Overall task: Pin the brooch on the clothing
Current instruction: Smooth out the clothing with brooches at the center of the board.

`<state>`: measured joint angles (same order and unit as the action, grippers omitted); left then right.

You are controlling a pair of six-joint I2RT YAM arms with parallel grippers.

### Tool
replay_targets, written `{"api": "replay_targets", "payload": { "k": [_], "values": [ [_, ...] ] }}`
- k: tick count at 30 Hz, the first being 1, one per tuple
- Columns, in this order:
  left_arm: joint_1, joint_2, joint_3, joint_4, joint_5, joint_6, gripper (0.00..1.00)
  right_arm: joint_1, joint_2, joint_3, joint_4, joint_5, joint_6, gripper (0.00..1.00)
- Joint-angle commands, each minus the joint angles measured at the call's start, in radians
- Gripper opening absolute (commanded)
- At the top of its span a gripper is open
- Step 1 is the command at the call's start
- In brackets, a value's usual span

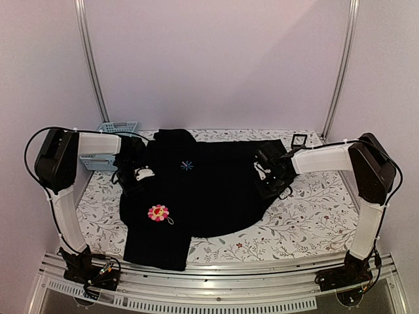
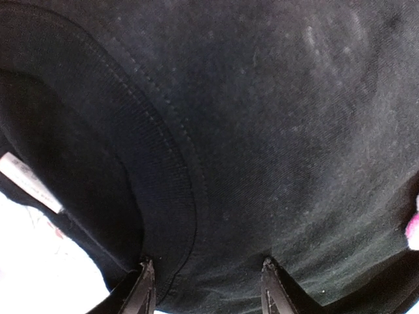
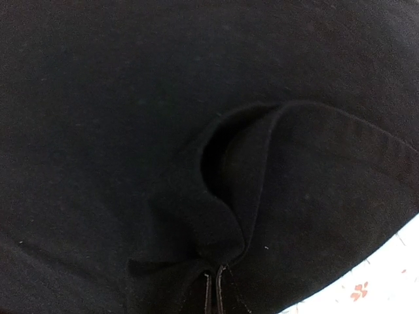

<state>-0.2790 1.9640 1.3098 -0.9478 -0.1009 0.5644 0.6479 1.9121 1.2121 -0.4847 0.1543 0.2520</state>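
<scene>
Right fingers [image 3: 207, 294] pinch clothing [image 3: 131, 131]; left fingers [image 2: 147, 289] spread.

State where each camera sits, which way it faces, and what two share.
Top external: above and behind left arm and right arm, both in view, looking down at the shirt on the table.
Left wrist: close over the shirt's seam; left claw fingertips apart.
Right wrist: close over a shirt fold; right claw pinches it.
Shared: the pink brooch shows from top and at left wrist's edge.
</scene>
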Motion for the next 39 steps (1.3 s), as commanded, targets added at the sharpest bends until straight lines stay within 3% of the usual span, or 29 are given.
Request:
{"api": "replay_targets", "payload": {
  "k": [1,5,9,16,25,27,31,39],
  "values": [
    [-0.011,0.014,0.013,-0.012,0.016,-0.007,0.55,0.001,-0.046,0.015,-0.121,0.117,0.102,0.0],
    [-0.011,0.025,0.005,-0.018,0.012,-0.01,0.55,0.0,-0.097,-0.03,-0.39,0.2,0.351,0.0],
    [-0.011,0.017,-0.018,-0.008,0.015,-0.004,0.55,0.004,-0.174,-0.17,-0.572,0.167,0.646,0.0],
    [-0.012,0.009,-0.038,-0.004,0.018,0.004,0.55,0.039,-0.327,-0.29,-0.595,0.063,0.832,0.0],
    [-0.012,-0.009,-0.061,0.004,0.024,0.012,0.55,0.059,-0.384,-0.409,-0.588,-0.021,0.901,0.0],
    [-0.012,-0.01,-0.061,0.0,0.023,0.013,0.55,0.066,-0.39,-0.41,-0.58,-0.03,0.895,0.05],
    [-0.012,-0.034,-0.048,-0.021,0.024,0.014,0.55,0.067,-0.416,-0.404,-0.62,-0.022,0.903,0.34],
    [-0.013,-0.143,0.031,-0.139,0.057,0.008,0.57,0.067,-0.527,-0.242,-0.857,0.081,0.943,0.39]
  ]
}}
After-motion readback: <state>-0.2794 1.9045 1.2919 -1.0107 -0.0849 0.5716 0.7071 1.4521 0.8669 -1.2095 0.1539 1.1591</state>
